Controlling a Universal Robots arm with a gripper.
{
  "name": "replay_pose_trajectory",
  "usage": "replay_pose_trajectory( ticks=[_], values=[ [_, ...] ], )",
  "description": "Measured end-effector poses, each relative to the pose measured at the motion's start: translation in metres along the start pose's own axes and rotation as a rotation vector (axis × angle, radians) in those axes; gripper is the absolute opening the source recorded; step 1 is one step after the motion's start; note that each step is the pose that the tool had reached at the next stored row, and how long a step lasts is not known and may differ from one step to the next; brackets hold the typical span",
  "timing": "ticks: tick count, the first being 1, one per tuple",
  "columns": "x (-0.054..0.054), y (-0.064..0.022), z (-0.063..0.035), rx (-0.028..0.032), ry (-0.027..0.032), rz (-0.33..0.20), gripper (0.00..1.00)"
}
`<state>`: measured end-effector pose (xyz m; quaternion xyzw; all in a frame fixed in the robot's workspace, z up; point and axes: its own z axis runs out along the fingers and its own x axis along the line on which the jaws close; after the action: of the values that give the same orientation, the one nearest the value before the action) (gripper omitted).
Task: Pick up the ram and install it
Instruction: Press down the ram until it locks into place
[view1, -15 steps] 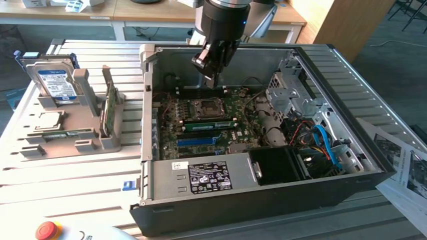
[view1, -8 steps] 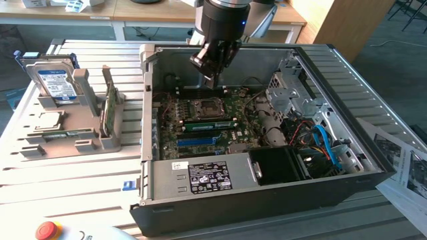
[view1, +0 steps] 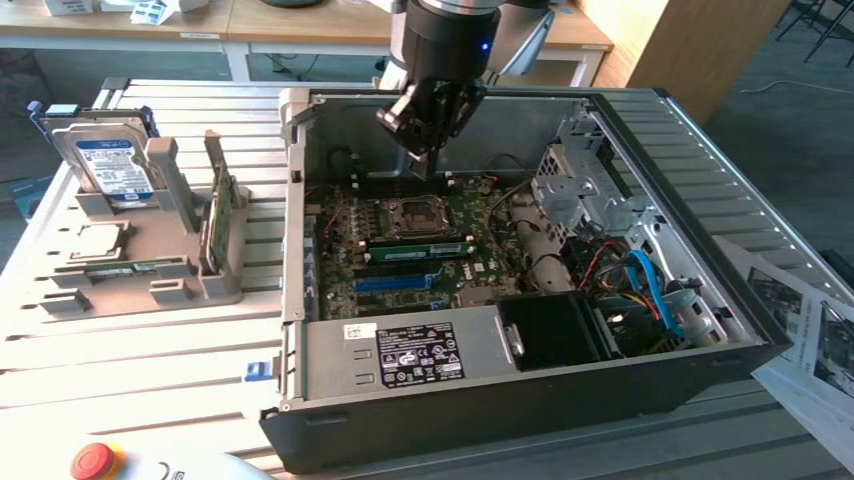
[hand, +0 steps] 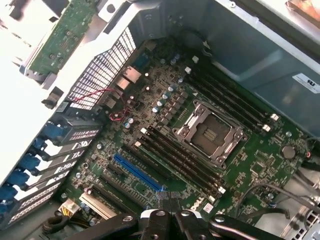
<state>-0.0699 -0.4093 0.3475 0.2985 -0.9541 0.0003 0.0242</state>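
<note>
Now, ram lying flat in the grey holder at the exterior view's left, long axis left to right, outside the open case's wall. Farther back, gripper hanging above the motherboard, fingers pressed together on nothing, free room all round.

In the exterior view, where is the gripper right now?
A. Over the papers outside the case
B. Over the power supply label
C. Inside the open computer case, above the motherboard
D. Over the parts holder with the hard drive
C: the gripper hangs inside the open computer case, above the motherboard, near the empty CPU socket.
</note>
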Motion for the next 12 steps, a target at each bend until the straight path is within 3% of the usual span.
replay_pose_trajectory(
  ticks=[5,12],
  values=[
    [0.0000,0.0000,0.0000,0.0071,0.0060,0.054,0.11],
    [0.0000,0.0000,0.0000,0.0114,0.0106,0.133,0.11]
  ],
)
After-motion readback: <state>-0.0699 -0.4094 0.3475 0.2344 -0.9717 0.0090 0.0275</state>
